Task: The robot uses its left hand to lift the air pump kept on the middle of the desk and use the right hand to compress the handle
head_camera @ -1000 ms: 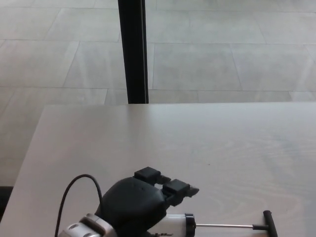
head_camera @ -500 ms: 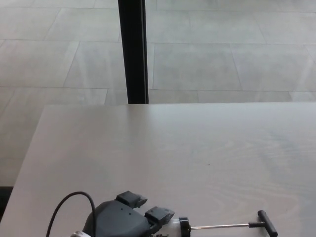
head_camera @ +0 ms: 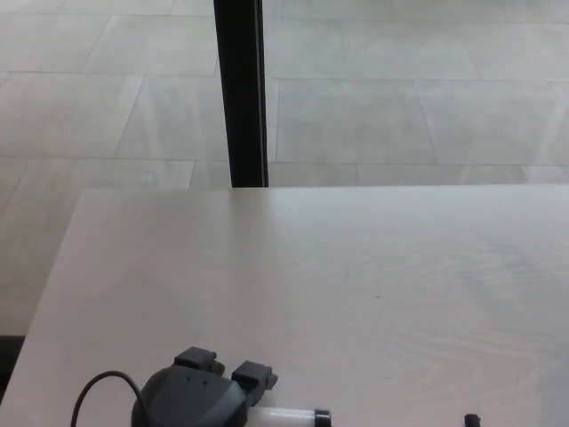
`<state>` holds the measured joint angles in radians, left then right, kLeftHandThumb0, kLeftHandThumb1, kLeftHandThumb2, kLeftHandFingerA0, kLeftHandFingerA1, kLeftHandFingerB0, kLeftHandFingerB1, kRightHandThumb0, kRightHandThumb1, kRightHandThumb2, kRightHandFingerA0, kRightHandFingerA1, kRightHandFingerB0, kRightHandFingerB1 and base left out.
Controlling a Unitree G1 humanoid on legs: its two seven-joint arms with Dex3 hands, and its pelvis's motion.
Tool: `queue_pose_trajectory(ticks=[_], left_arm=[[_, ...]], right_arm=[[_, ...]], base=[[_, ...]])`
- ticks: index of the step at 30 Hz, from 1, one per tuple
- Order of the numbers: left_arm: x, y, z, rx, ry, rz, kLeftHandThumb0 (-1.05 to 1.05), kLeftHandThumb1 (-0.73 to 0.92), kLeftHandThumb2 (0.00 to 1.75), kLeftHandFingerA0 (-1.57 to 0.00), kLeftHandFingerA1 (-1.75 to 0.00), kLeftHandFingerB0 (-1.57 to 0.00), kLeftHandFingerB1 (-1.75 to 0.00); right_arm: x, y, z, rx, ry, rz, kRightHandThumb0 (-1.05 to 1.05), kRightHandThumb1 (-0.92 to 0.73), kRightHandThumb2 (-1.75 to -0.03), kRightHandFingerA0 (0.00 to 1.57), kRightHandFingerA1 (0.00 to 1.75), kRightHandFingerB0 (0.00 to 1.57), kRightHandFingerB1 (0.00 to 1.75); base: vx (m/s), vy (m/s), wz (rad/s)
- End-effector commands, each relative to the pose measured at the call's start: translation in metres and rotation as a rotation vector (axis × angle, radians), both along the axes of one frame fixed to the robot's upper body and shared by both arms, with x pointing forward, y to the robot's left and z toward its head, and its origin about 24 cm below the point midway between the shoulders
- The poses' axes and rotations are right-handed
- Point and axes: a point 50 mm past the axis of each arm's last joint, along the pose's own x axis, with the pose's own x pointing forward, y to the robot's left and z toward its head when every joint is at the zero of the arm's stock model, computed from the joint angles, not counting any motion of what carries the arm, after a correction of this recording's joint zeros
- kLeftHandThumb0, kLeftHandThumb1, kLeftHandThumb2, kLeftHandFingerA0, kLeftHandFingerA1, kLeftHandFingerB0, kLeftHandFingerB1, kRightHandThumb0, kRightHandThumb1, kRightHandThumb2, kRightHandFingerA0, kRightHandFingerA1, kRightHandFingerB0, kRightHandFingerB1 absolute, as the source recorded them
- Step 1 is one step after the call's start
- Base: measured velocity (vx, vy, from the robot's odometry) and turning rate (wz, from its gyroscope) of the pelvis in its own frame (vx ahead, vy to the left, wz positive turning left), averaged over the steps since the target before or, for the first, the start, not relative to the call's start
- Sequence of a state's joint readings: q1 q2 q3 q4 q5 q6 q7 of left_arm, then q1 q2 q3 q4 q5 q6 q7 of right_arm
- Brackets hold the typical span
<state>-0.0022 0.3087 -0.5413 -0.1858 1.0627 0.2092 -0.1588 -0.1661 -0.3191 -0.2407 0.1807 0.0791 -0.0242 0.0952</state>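
Observation:
My black left hand (head_camera: 197, 397) shows at the bottom edge of the head view, left of centre, with its fingers (head_camera: 253, 375) curled over the air pump. The air pump (head_camera: 289, 416) is a white barrel with a black collar, lying sideways and pointing right; only a short piece shows beside the hand. A black tip of the pump handle (head_camera: 470, 420) peeks in at the bottom right. The rod between barrel and handle is cut off by the frame edge. My right hand does not show.
The pale wooden desk (head_camera: 338, 267) fills the lower half. Its far edge lies at mid-picture and its left edge slants down at the left. Beyond it stands a black pillar (head_camera: 240, 89) on a grey tiled floor. A black cable (head_camera: 93, 391) loops from my left wrist.
My left hand has moved down and left toward the bottom edge, taking the pump with it. The rod and most of the handle have slipped out of the frame.

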Motion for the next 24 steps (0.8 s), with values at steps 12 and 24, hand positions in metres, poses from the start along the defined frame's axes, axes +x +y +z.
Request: queue_pose_trajectory(ticks=[12, 24], left_arm=[[-0.007, -0.026, -0.009, -0.179, -0.14, -0.02, -0.6, 0.65, 0.99, -0.57, -0.82, -0.32, -0.58], [0.0, -0.006, -0.02, 0.105, 0.048, 0.052, -0.56, 0.51, 0.84, -0.92, -1.19, -0.21, -0.52]], right_arm=[[0.005, 0.001, 0.014, -0.042, -0.056, -0.006, -0.72, -0.87, -0.66, 0.34, 0.46, 0.45, 0.37], [0.008, -0.004, 0.02, -0.04, -0.066, -0.036, -0.71, -0.86, -0.66, 0.34, 0.45, 0.47, 0.36]], base=[[0.0, 0.0, 0.0], [0.0, 0.0, 0.0]])
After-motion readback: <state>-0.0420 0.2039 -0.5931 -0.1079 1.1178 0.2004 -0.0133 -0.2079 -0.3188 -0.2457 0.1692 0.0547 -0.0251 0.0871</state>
